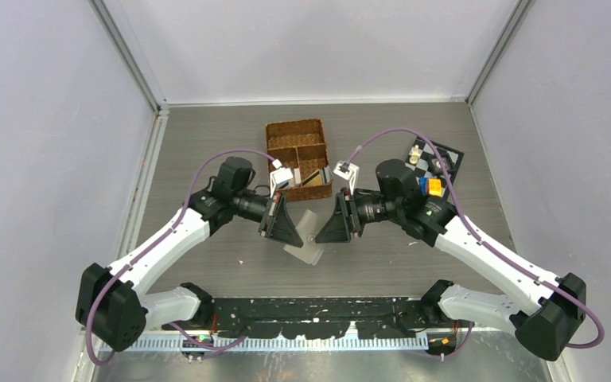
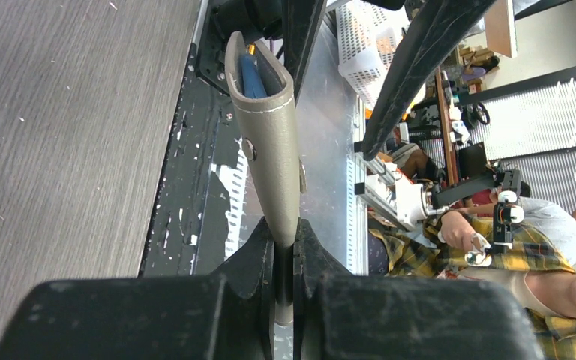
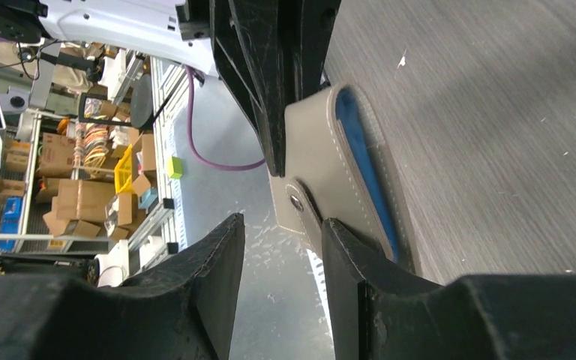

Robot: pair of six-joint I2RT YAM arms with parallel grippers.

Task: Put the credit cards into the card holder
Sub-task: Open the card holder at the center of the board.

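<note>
The grey-olive card holder (image 1: 307, 241) hangs well above the table between the two arms, with blue sleeves showing at its open edge (image 2: 249, 75). My left gripper (image 1: 294, 236) is shut on one end of it, and the jaws pinch the folded cover (image 2: 285, 234). My right gripper (image 1: 319, 237) faces it from the other side and stands open (image 3: 281, 225). The gap between its fingers is empty, and the holder's snap tab (image 3: 298, 202) lies close against one fingertip (image 3: 337, 229). Credit cards (image 1: 315, 177) stand in the wicker basket's front compartment.
The brown wicker compartment basket (image 1: 295, 127) sits behind the grippers at mid-table. A black-and-white checkered board (image 1: 439, 156) with small pieces lies at the back right. Grey walls close the table on three sides, and the black base rail (image 1: 310, 312) runs along the near edge.
</note>
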